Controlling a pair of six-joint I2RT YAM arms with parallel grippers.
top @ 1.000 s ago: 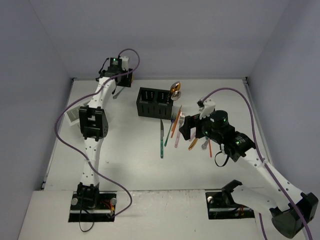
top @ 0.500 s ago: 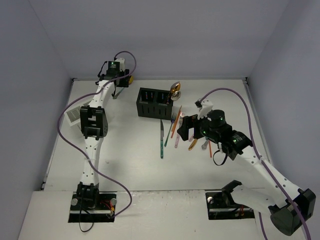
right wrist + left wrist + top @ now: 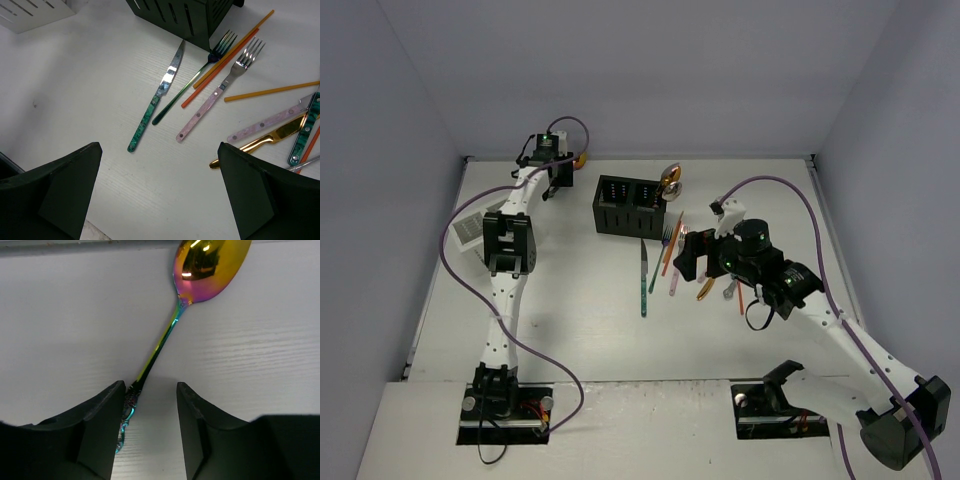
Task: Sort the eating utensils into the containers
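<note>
- The left gripper [image 3: 149, 387] has lowered to just above the table. Its spread fingers straddle the handle of the iridescent spoon [image 3: 167, 335], so a pinch looks next.
- The right gripper [image 3: 159, 150], wide apart and empty, hovers over loose utensils [image 3: 210, 107] beside the black caddy [image 3: 630, 205].

- White table [image 3: 580, 300]
- Iridescent spoon [image 3: 200, 270], handle end between left gripper [image 3: 150, 390] fingers
- Green-handled knife [image 3: 150, 107], pink-handled fork [image 3: 200, 115], orange sticks [image 3: 220, 68] ahead of right gripper [image 3: 159, 150]
- Black caddy [image 3: 631, 205] beyond those
</note>
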